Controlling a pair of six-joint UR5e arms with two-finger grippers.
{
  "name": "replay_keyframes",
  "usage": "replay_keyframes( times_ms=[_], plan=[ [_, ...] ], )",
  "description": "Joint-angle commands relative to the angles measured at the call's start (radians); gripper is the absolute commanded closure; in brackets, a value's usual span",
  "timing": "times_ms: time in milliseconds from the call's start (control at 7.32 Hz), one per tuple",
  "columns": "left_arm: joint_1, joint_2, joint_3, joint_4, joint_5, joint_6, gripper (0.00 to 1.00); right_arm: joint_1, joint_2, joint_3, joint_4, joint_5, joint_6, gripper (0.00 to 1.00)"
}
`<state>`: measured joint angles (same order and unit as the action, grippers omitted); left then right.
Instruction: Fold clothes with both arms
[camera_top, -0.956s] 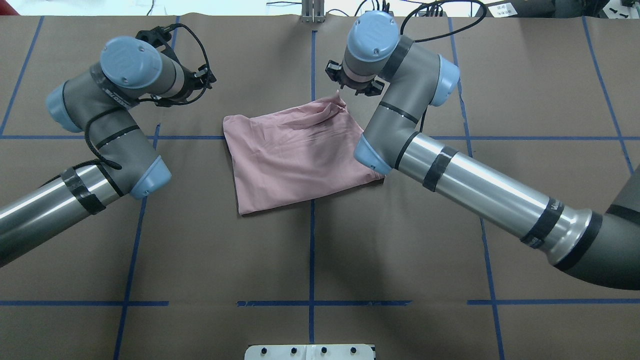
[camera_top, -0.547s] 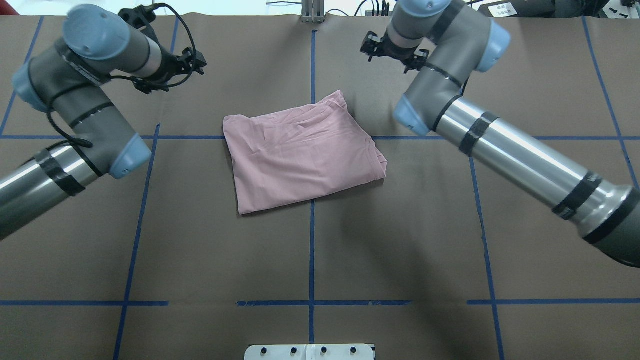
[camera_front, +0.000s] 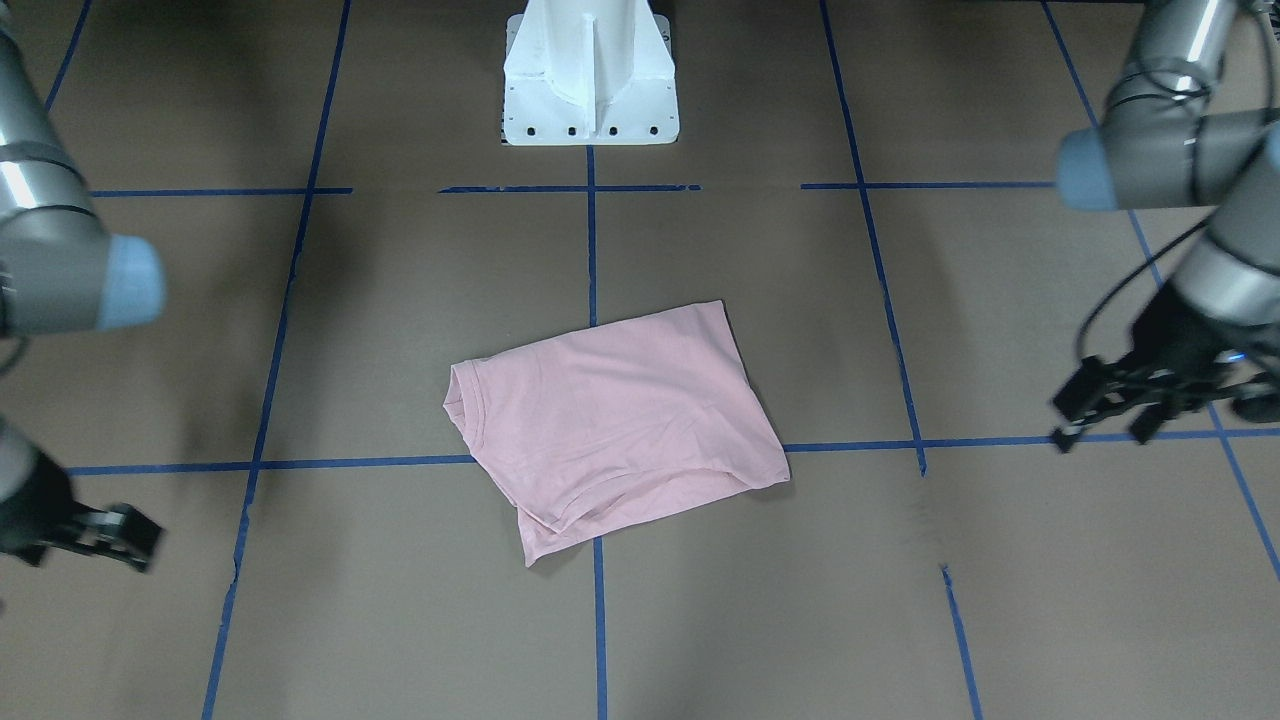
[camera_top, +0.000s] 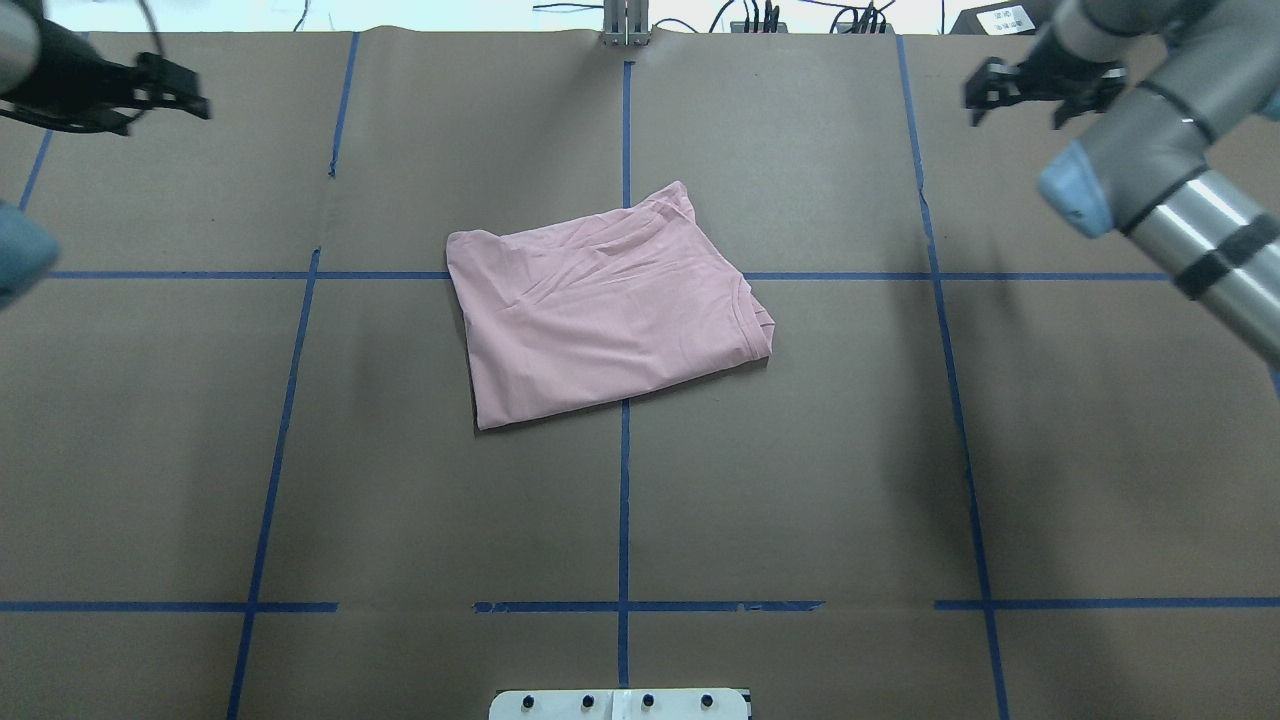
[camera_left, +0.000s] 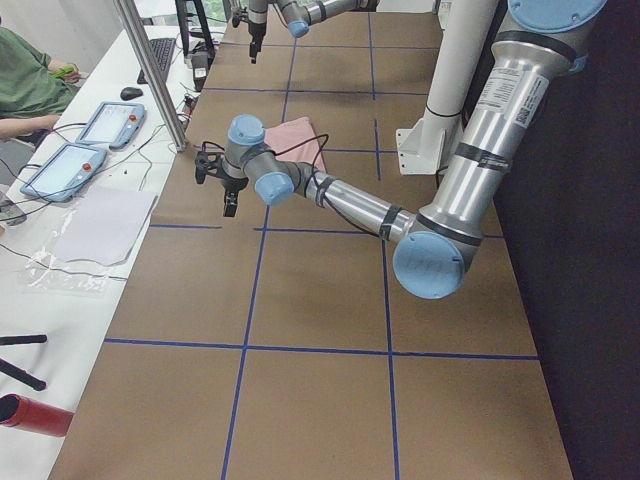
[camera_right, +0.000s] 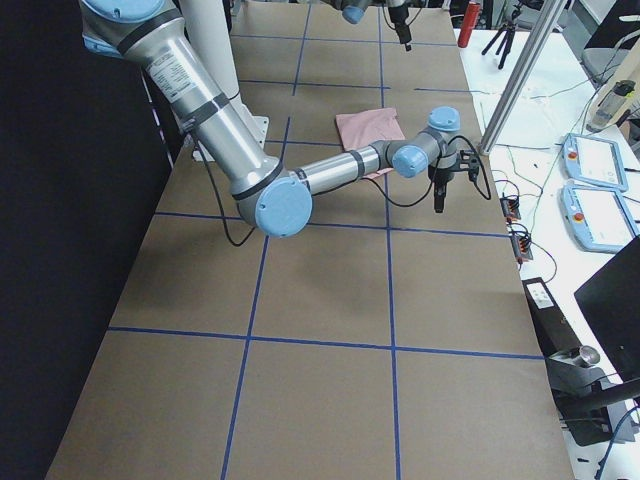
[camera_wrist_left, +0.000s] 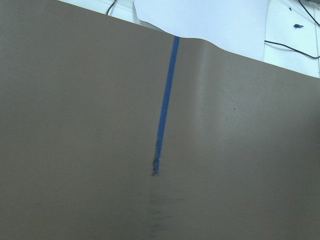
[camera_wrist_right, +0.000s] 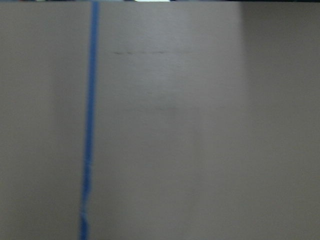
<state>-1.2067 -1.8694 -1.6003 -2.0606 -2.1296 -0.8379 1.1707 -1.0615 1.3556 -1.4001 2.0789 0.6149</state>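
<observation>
Two claws hang well apart from the pink T-shirt (camera_top: 605, 315), which lies folded in a rough rectangle at the middle of the brown table (camera_top: 800, 480). The left claw (camera_top: 165, 88) is over the far left corner and the right claw (camera_top: 1025, 88) over the far right. Neither holds cloth, and both stand wide open.

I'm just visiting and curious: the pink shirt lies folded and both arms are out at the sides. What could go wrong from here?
1. The shirt has a far corner poking out past the fold, so the bundle may loosen if moved.
2. It lies skewed to the blue lines; another fold might come out crooked.
</observation>
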Motion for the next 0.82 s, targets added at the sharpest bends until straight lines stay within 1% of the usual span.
replay_keyframes(
  times_ms=[0,137,273,410,547,683],
  plan=[
    [-0.198,0.108,-0.010,0.131,-0.056,0.503,0.00,0.210,-0.179,0.062,-0.106,0.132,-0.448,0.00],
    [-0.262,0.134,-0.010,0.223,-0.068,0.760,0.00,0.292,-0.275,0.068,-0.105,0.229,-0.572,0.00],
    [-0.324,0.147,-0.003,0.317,-0.091,0.960,0.00,0.355,-0.369,0.082,-0.100,0.283,-0.703,0.00],
    [-0.376,0.159,0.014,0.361,-0.117,1.056,0.00,0.383,-0.406,0.094,-0.097,0.317,-0.742,0.00],
    [-0.381,0.233,0.010,0.328,-0.183,1.059,0.00,0.383,-0.413,0.093,-0.093,0.311,-0.735,0.00],
    [-0.375,0.237,0.063,0.241,-0.190,1.027,0.00,0.383,-0.422,0.082,-0.094,0.303,-0.735,0.00]
  ],
)
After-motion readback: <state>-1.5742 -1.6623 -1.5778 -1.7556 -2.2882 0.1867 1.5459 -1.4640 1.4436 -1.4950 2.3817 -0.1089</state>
